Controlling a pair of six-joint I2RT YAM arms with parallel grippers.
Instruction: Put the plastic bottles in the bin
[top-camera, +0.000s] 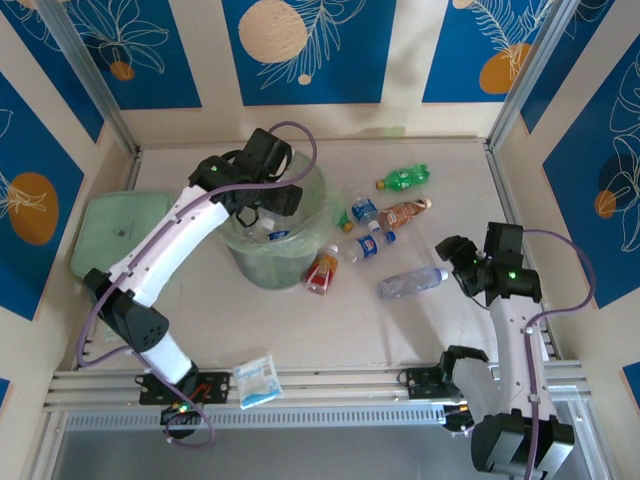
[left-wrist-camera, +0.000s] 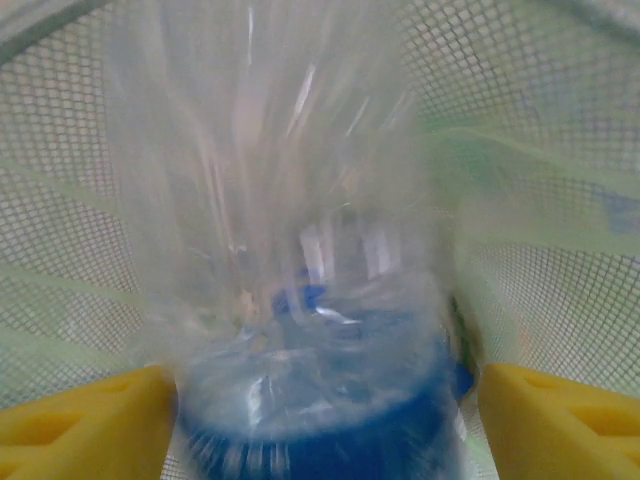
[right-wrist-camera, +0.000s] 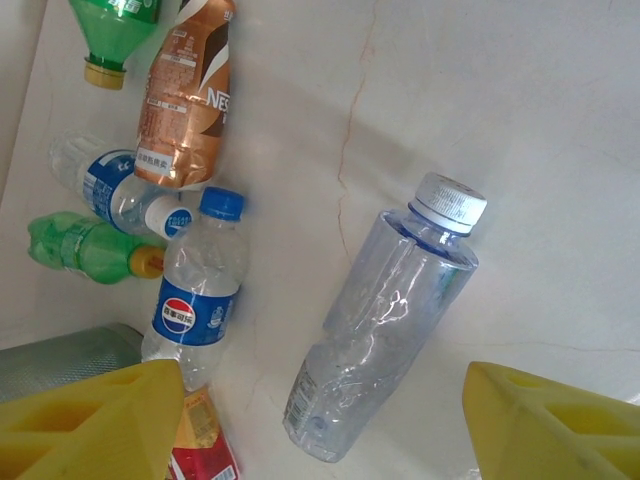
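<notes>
My left gripper (top-camera: 262, 205) hangs over the bin (top-camera: 300, 255), a round pale-green bucket with a bag liner. In the left wrist view a blurred clear bottle with a blue label (left-wrist-camera: 310, 300) sits between the yellow fingers (left-wrist-camera: 90, 420), with a gap on its right side; the jaws stand open, and the bin's mesh wall (left-wrist-camera: 540, 150) lies behind. My right gripper (right-wrist-camera: 322, 400) is open above a clear bottle (right-wrist-camera: 385, 320) lying on the table (top-camera: 412, 283). Left of it lie a Pepsi bottle (right-wrist-camera: 195, 290), a brown-labelled one (right-wrist-camera: 185, 95), green ones (top-camera: 405, 178) and a red-labelled one (top-camera: 322, 270).
A flat pale-green lidded box (top-camera: 115, 232) lies left of the bin. A blue-white sachet packet (top-camera: 257, 381) rests near the front rail (top-camera: 330, 385). Patterned walls close in the table on three sides.
</notes>
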